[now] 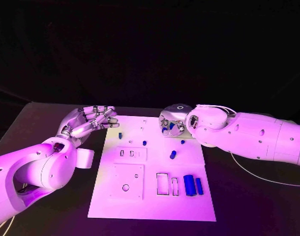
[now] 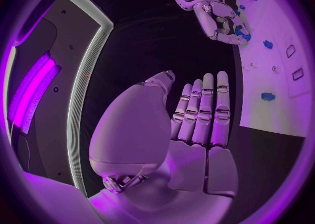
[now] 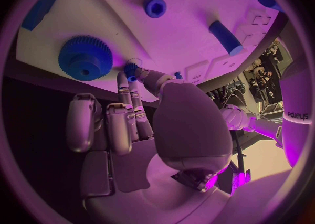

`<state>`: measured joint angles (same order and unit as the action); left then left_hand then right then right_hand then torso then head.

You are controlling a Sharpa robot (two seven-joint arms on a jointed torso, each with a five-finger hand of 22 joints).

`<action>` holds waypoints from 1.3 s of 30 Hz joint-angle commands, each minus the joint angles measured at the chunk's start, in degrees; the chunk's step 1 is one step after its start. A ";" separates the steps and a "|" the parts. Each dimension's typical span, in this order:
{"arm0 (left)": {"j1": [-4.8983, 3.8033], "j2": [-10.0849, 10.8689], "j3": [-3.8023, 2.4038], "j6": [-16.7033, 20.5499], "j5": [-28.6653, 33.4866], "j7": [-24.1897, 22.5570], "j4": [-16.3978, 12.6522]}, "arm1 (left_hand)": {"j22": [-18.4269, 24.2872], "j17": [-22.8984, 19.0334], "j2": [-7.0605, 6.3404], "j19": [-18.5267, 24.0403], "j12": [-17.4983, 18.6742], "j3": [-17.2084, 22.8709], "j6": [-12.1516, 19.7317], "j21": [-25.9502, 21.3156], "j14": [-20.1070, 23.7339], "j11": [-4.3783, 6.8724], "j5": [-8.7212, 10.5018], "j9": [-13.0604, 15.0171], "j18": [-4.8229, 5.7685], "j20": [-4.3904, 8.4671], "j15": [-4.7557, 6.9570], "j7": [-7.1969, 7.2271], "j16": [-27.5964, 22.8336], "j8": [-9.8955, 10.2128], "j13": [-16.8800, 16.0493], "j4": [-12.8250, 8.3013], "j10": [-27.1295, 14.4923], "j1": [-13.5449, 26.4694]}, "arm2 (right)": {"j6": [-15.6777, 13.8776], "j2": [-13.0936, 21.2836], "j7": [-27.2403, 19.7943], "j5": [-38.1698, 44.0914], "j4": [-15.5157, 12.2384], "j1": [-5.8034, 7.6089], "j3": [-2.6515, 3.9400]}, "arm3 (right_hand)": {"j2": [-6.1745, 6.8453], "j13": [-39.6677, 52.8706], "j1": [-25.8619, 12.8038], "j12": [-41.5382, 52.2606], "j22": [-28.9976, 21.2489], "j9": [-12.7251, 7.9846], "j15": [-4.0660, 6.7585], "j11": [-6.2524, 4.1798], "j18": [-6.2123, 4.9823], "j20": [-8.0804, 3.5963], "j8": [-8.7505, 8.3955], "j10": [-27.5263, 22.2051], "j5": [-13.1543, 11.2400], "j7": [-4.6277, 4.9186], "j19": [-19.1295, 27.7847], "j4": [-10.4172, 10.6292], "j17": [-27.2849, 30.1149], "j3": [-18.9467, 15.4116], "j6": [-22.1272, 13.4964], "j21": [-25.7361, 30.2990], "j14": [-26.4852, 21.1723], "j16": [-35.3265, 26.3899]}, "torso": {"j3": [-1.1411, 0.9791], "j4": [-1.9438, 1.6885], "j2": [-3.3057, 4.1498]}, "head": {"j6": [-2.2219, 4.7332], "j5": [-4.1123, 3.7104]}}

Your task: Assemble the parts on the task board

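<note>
Pinching small blue part (image 3: 131, 70), right hand (image 3: 141, 129), left hand (image 2: 190, 129) empty

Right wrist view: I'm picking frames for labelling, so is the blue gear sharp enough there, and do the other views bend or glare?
Right wrist view: the blue toothed gear is sharp, its teeth distinct, though the white task board edge curves. Left wrist view: fisheye bending too, and a bright glowing strip at the rim. Head view: straight edges, no glare, black backdrop.

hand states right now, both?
Left hand: open, fingers straight and together, nothing in it.
Right hand: pinches a small blue part at its fingertips, beside the blue gear.
</note>
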<state>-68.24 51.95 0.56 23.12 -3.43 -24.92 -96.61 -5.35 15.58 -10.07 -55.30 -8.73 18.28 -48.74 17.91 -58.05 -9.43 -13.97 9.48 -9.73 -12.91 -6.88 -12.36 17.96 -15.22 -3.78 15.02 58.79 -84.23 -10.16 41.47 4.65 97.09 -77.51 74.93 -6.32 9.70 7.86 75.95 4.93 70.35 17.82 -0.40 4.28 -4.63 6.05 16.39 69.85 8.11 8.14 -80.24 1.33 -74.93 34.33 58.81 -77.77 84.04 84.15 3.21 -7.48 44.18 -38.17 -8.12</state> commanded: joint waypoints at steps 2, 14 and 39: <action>-0.08 -0.08 -0.05 -1.18 -0.09 -0.03 -0.02 | 0.10 0.10 -0.21 -0.52 0.37 0.41 0.35 0.18 -0.06 -0.33 0.22 -0.02 -0.80 0.00 -0.05 -0.63 0.02 0.19 0.05 -0.22 -0.09 -0.44 | -2.28 0.71 0.79 1.16 -1.38 -0.17 -0.11 | -0.32 0.08 0.46 -0.18 0.31 0.25 0.42 0.12 0.70 -0.11 0.29 0.47 0.76 0.05 -0.05 -0.47 -1.77 0.25 0.27 -0.36 3.53 0.29 | 0.02 -0.08 0.00 | 0.19 -0.07; -0.08 -0.13 -0.05 -1.24 -0.09 0.06 0.13 | 0.13 0.14 -0.17 -0.51 0.50 0.56 0.41 0.16 0.01 -0.36 0.21 -0.03 -0.79 0.01 -0.08 -0.66 -0.04 0.24 0.05 -0.34 -0.12 -0.57 | -8.56 0.33 2.43 2.33 -2.70 1.04 0.35 | -0.13 0.01 0.41 -0.36 0.69 0.44 0.39 0.17 0.76 -0.10 0.33 0.42 1.09 0.11 -0.15 -0.71 -1.92 0.35 0.19 -0.60 3.56 0.39 | 0.10 -0.25 0.16 | 0.92 -0.08; -0.30 -0.25 -0.07 -1.58 -0.09 0.13 -0.51 | 0.16 0.20 -0.16 -0.50 0.67 0.74 0.46 0.13 0.07 -0.38 0.20 -0.05 -0.78 0.02 -0.10 -0.67 -0.12 0.28 0.05 -0.51 -0.15 -0.72 | -11.27 -8.90 1.25 2.76 6.25 0.49 0.25 | -0.05 -0.07 -0.23 -0.56 0.88 0.71 0.31 0.23 0.77 -0.03 0.35 0.49 0.55 0.12 -0.12 -0.50 -1.99 0.37 0.11 -0.71 3.58 0.49 | 0.32 -0.89 0.69 | 0.65 0.09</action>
<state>-68.43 51.76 0.55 22.61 -3.43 -24.50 -96.86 -5.25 15.68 -10.27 -55.29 -8.43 18.68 -48.74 17.90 -58.05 -9.43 -13.97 9.47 -9.73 -12.91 -6.88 -12.36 17.96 -15.22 -3.78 14.62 58.79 -84.43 -20.77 32.72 6.21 98.80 -71.43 75.50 -6.05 9.59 7.69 76.08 4.07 71.17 18.49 -0.40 4.51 -4.81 6.05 16.37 69.95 8.98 8.14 -80.23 0.94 -74.91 34.69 58.80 -78.20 84.03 84.38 3.50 -8.26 44.70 -37.36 -8.04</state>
